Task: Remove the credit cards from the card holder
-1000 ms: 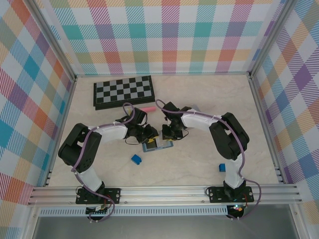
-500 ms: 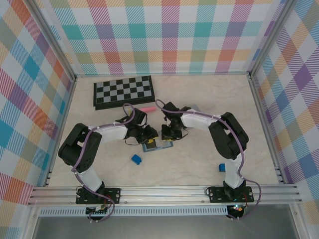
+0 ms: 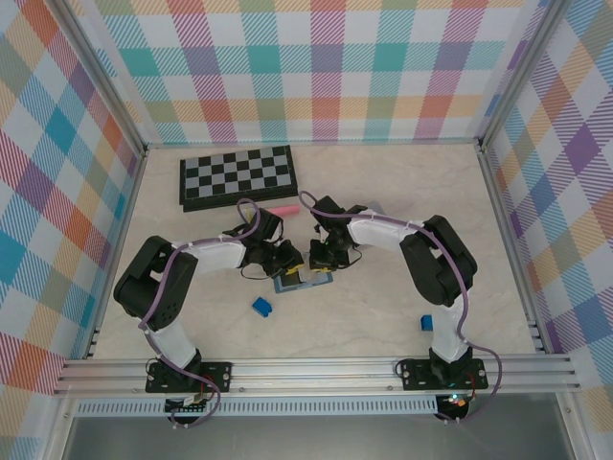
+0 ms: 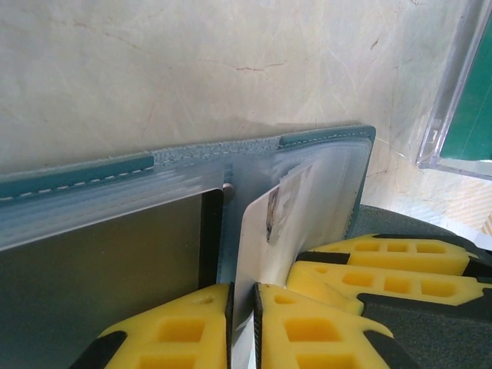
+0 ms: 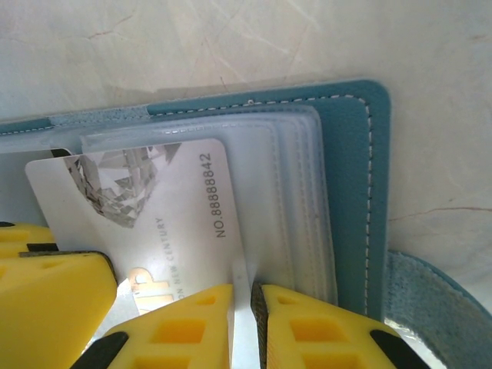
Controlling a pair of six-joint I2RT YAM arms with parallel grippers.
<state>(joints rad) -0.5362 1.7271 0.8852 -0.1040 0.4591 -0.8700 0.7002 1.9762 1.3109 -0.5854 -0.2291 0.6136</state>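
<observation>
Card holder point(image 3: 305, 280) is lying open on the table point(image 3: 383, 316), directly under the tips of both grippers. The left gripper point(image 3: 290, 259) is reaching to it from its left side and the right gripper point(image 3: 326, 257) from its right side. From above, the fingers are covering its pockets, so the grip is not readable there. The left wrist view is telling more: the left gripper point(image 4: 242, 300) is pressing its yellow pads nearly together on a white credit card point(image 4: 265, 223), seen edge-on, with its far end at the pockets. The right wrist view is showing the printed face of this card, and the right gripper point(image 5: 242, 300) is pinching, also very narrow, a thin clear pocket leaf of the card holder.
</observation>
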